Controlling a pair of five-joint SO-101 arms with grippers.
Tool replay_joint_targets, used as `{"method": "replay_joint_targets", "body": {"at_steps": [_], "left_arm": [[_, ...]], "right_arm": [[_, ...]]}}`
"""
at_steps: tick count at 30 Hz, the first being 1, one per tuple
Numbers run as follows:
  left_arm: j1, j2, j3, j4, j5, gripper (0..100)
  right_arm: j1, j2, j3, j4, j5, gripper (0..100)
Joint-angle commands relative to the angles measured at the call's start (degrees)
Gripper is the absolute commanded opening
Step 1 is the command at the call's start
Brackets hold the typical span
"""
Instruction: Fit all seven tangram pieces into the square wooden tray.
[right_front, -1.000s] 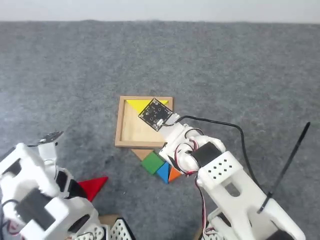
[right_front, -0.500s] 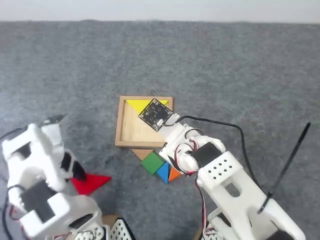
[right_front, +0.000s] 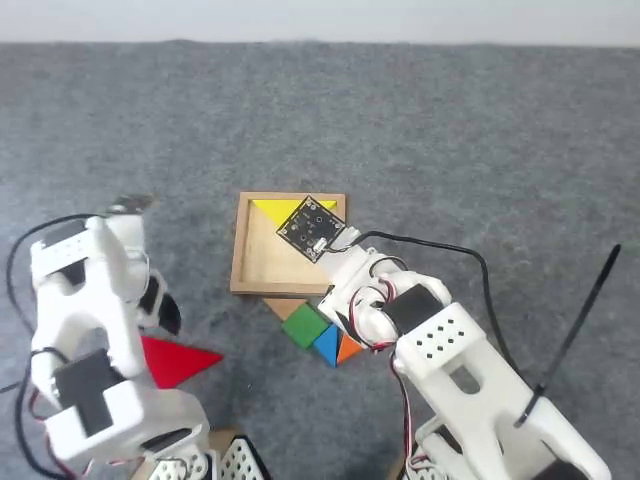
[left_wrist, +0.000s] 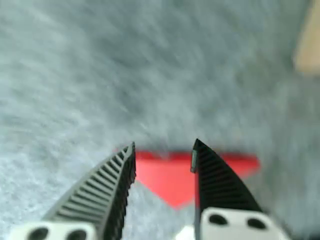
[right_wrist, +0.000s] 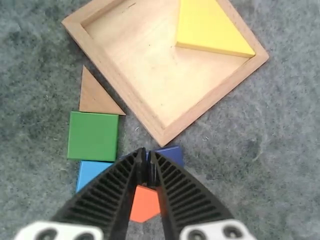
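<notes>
While the left claw (left_wrist: 164, 150) hung low over the grey table (right_front: 480, 130), its fingers stood moderately apart with the red triangle (left_wrist: 172, 177) beneath and between them; whether they touched it could not be told. That triangle lay well apart from the tray (right_front: 237, 262), with grey table on every side. The right claw (right_wrist: 147, 156) was pinched together above an orange piece (right_wrist: 145, 204). A dark blue piece (right_wrist: 172, 154), a light blue piece (right_wrist: 92, 174), a green square (right_wrist: 93, 136) and a wooden triangle (right_wrist: 97, 95) crowded the tray's near edge. A yellow triangle (right_wrist: 207, 27) sat inside the tray at its far side. Beyond, grey table stretched wide.
</notes>
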Motion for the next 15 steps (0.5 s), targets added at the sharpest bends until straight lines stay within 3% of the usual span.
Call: {"method": "replay_joint_targets", "body": {"at_steps": [1, 9, 15], "left_arm": [[-2.2, -7.1, 2.9, 2.2, -7.6, 17], [0.1, -13.9, 16.7, 0.2, -9.0, 17], [-15.9, -14.0, 20.3, -5.0, -9.1, 17]], "right_arm": [[0.8, 0.0, -0.5, -1.2, -0.4, 0.7], [2.6, -0.4, -0.5, -1.2, -0.4, 0.7], [2.6, -0.3, -0.5, -1.2, -0.4, 0.7]]}}
